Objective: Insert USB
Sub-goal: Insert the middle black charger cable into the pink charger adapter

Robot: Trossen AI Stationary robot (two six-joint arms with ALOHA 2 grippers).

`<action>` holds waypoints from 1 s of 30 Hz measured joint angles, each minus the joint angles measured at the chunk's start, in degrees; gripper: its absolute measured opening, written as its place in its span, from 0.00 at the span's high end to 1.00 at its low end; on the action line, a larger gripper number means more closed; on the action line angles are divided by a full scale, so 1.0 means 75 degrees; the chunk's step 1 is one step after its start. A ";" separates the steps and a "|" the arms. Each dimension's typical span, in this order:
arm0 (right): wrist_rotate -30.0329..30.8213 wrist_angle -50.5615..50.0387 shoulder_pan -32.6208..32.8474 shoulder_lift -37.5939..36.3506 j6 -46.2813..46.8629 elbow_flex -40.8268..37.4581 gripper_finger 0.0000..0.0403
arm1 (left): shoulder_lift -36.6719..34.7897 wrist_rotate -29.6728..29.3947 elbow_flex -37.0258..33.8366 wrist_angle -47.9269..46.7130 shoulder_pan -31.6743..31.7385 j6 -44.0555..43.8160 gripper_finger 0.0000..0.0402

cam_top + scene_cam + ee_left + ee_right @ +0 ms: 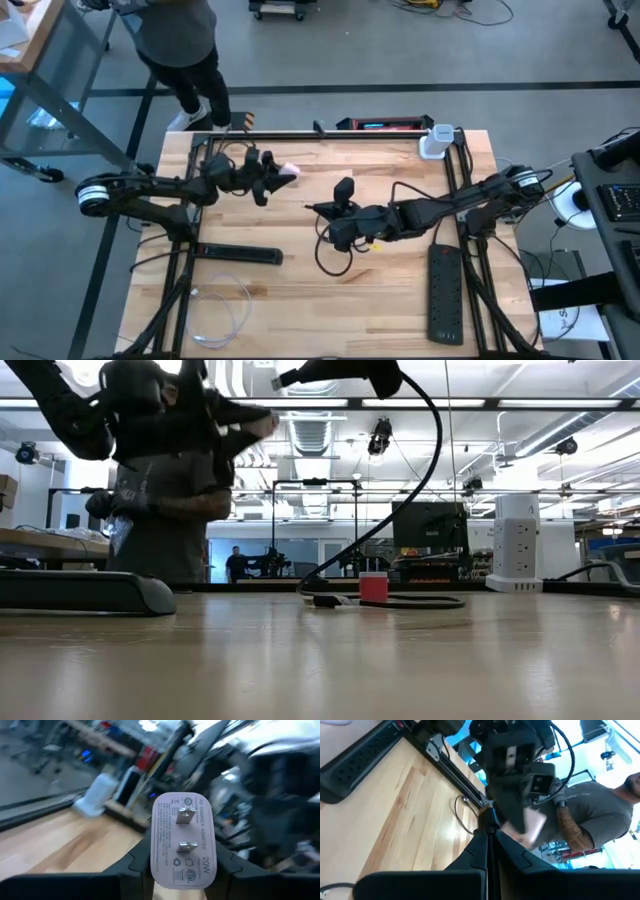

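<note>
Above the wooden table (300,300), both arms are raised and reach toward each other over its middle. The left gripper (275,178) is clamped on a white charger (288,170) — in the left wrist view the charger (182,840) fills the space between the dark fingers (131,865), its two metal prongs facing the camera and its printed face reading as a 20W adapter. The right gripper (335,215) sits a little to the right of it, near but apart, and pinches the plug end of a black cable (330,262); in the right wrist view the right gripper's fingers (480,850) close together on the plug (488,816), which points at the left gripper (520,805) and the charger (532,827) just beyond.

Seen from the low view, the cable (432,450) hangs from the right gripper in a long curve down to the tabletop, where its remainder lies coiled. One black power strip (240,254) lies below the left arm, another (446,293) at the right edge, and a white tower outlet (436,141) stands at the far edge. A person (185,50) stands beyond the table's far left corner.
</note>
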 joint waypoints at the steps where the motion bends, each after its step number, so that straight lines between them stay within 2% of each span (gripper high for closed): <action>1: 0.0048 0.0058 0.0027 0.0000 -0.0036 -0.0004 1.00 | 0.0000 0.0109 0.0000 0.0189 -0.0011 -0.0090 0.75; 6: 0.1127 0.0522 0.0125 0.0000 -0.0314 -0.0007 1.00 | 0.0000 0.0218 0.0000 0.0827 -0.0244 -0.0320 0.75; 9: 0.1718 0.0683 0.0138 0.0000 -0.0480 -0.0010 1.00 | 0.0000 -0.0244 0.0000 0.1092 -0.0596 -0.0454 0.75; 13: 0.1816 0.1084 0.0155 0.0106 -0.0830 -0.0039 1.00 | 0.0000 -0.1086 0.0000 0.1268 -0.1114 -0.0590 0.75; 18: 0.2277 0.1981 0.0225 0.0582 -0.1963 -0.0048 1.00 | 0.0044 -0.1785 0.0000 0.1258 -0.1619 -0.0981 0.75; 24: 0.2989 0.3081 0.0338 0.1150 -0.3385 -0.0051 1.00 | 0.0032 -0.1963 0.0000 0.1295 -0.1852 -0.1378 0.75; 30: 0.2940 0.3296 0.0476 0.1163 -0.3401 -0.0062 1.00 | -0.0114 -0.1734 -0.0015 0.1280 -0.1717 -0.1311 0.75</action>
